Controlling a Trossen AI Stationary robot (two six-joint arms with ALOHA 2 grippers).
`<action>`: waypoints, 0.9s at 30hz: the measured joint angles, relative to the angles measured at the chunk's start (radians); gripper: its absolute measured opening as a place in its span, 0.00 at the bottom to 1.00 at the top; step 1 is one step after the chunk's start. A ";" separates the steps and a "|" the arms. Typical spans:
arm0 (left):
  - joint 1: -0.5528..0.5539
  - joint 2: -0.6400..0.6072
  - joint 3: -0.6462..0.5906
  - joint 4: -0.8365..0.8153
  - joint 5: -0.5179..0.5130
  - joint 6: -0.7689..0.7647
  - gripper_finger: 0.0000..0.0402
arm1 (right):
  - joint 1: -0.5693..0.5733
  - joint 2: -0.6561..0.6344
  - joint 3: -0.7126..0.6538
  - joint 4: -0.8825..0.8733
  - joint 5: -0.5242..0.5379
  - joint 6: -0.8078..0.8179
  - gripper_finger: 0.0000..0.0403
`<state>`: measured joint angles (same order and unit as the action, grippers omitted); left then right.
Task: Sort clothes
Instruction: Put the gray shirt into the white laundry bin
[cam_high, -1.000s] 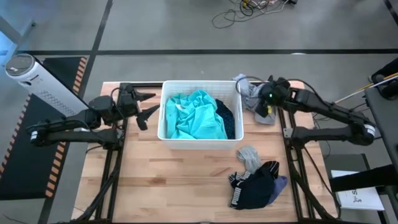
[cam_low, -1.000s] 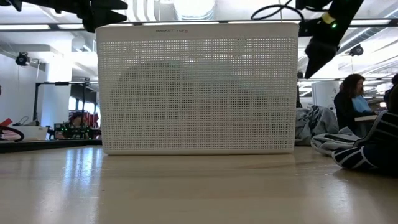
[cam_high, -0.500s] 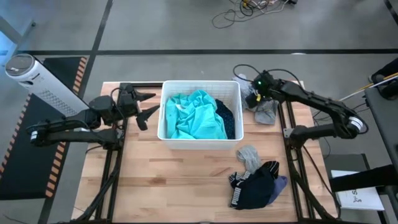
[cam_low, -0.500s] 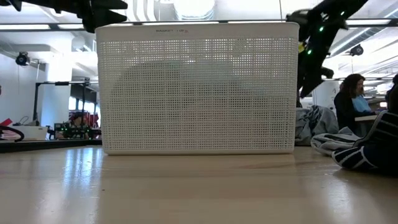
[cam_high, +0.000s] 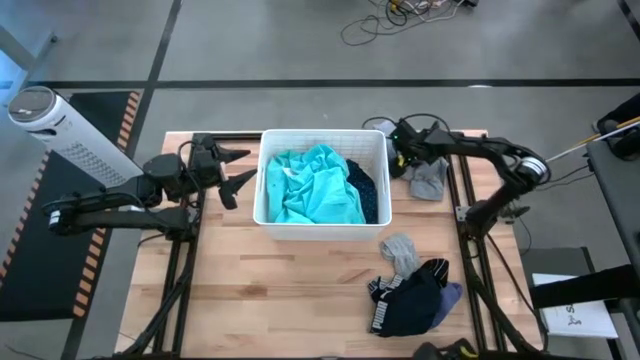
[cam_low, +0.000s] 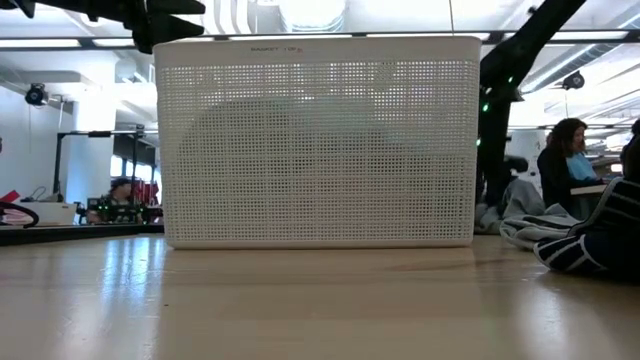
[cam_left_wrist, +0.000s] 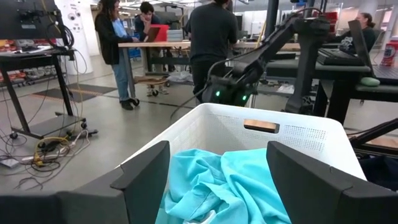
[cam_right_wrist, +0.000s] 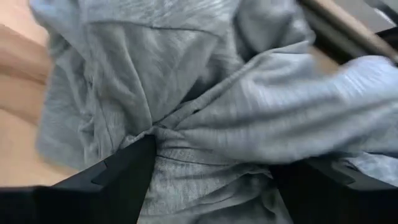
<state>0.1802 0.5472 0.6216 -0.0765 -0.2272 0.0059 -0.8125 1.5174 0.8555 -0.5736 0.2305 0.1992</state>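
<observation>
High view: white bin (cam_high: 322, 228) at table centre, holding teal garment (cam_high: 315, 185) on its left and middle, dark navy garment (cam_high: 366, 190) along its right wall
Left gripper (cam_high: 236, 172) hovering just beside bin's left wall, fingers spread wide, nothing between them; teal cloth framed between both dark fingers (cam_left_wrist: 144, 180) in left wrist view, bin's far rim beyond
Right gripper (cam_high: 398, 160) lowered at bin's far right corner, over grey garment (cam_high: 428, 178) lying on wooden table (cam_high: 250, 290) just right of bin
Right wrist view: filled with crumpled grey fabric (cam_right_wrist: 205, 106), both fingers (cam_right_wrist: 121, 177) spread apart at either side of a bunched fold, tips at or very near cloth; contact not certain, no pinch
Near right of table: second pile, small light grey piece (cam_high: 401, 250) touching a navy-black garment (cam_high: 410, 295) with white striped edge, lavender piece (cam_high: 450, 293) peeking out at its right side
Low view: perforated front wall of bin (cam_low: 320, 140) hiding most of its contents; grey cloth (cam_low: 525, 215) and dark garment (cam_low: 600, 245) heaped at right on table top; right arm's dark links coming down behind bin's right edge
Room behind: seated person (cam_low: 565, 160) at a desk in low view; several standing people (cam_left_wrist: 211, 37) near tables in left wrist view
White cylindrical tower unit (cam_high: 70, 135) standing on floor beyond table's left edge
</observation>
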 joint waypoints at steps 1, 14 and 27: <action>0.000 0.000 0.000 0.000 0.000 0.000 0.64 | 0.000 0.024 0.000 0.010 -0.002 -0.001 0.72; 0.000 0.000 0.000 0.001 0.000 -0.012 0.64 | 0.001 0.152 0.002 0.106 0.004 -0.061 0.31; 0.000 0.000 0.000 0.005 0.000 -0.015 0.64 | 0.000 -0.021 -0.006 0.081 0.029 -0.158 0.05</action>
<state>0.1802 0.5476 0.6216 -0.0719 -0.2276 -0.0093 -0.8124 1.4964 0.8497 -0.4923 0.2596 0.0414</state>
